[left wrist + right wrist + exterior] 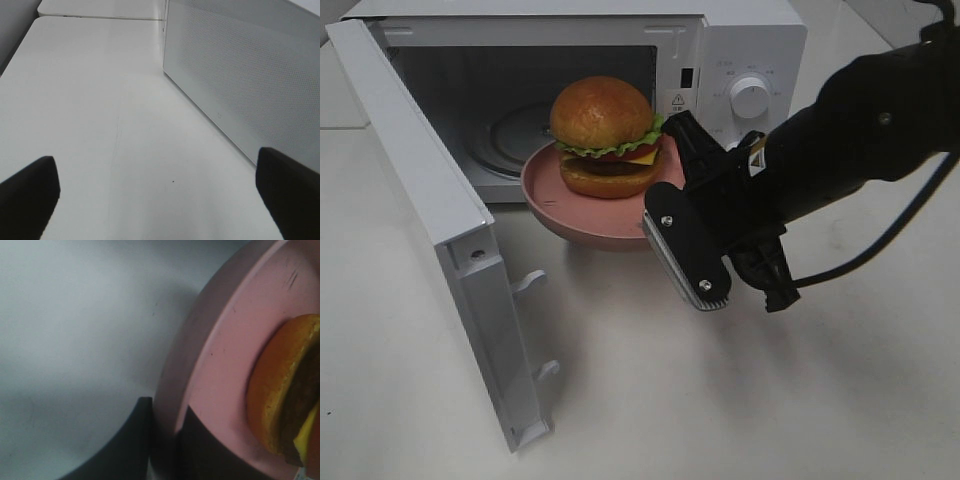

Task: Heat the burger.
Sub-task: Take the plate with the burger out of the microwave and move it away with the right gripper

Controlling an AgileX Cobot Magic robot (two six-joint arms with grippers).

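The burger (605,135), with a glossy brown bun, lettuce, tomato, cheese and patty, sits on a round pink plate (545,195). The plate hangs at the mouth of the open microwave (750,60), partly past its front edge and above the table. My right gripper (668,200) is shut on the plate's near right rim. In the right wrist view the plate's rim (225,340) is pinched in the right gripper (167,442), with the burger (280,385) just beyond. My left gripper (160,200) is open over bare table and does not show in the exterior view.
The microwave door (440,220) swings wide open to the left and stands on edge on the table. Its perforated outer face (250,75) lies close to the left gripper. A glass turntable (510,135) lies inside the cavity. The control knob (750,98) is right of the opening.
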